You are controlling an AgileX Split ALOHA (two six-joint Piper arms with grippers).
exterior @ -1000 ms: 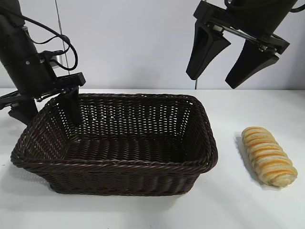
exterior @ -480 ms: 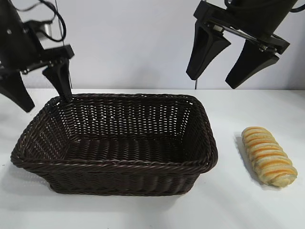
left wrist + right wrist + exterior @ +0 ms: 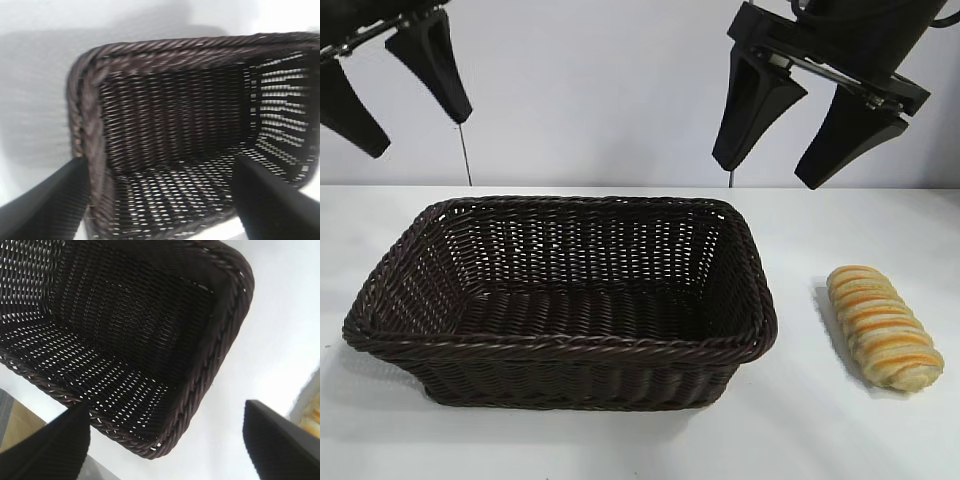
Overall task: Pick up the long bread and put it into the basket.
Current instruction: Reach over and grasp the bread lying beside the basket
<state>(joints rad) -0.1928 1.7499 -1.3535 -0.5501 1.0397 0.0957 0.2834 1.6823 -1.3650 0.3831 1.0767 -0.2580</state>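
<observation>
Long bread (image 3: 883,327) lies flat on the white table (image 3: 620,440), well apart from both grippers and just to the right of the basket (image 3: 560,350) in the exterior view. Nothing touches it; not yet picked up. Loaf sits lengthwise front-to-back, approx parallel to the basket's short wall, so a grip across its narrow width looks the practical approach

Basket is upright, open side up, interior bare in all views. Wide mouth and sloping walls give ample drop clearance

Right gripper (image 3: 817,125): hangs high above the gap between basket's right rim and the bread, pointing steeply down. Fingers spread wide, nothing between them. Right wrist view shows the basket's corner below and only a sliver of the loaf (image 3: 312,417) at frame edge, so the gripper is not centred over the bread. Judgement: this arm is nearer the loaf and is the likely picker; needs a shift toward the bread, then descent

Left gripper (image 3: 395,85): raised above the basket's left end, fingers spread, empty. Left wrist view looks straight into the basket; clear of the rim, so it does not block a drop
</observation>
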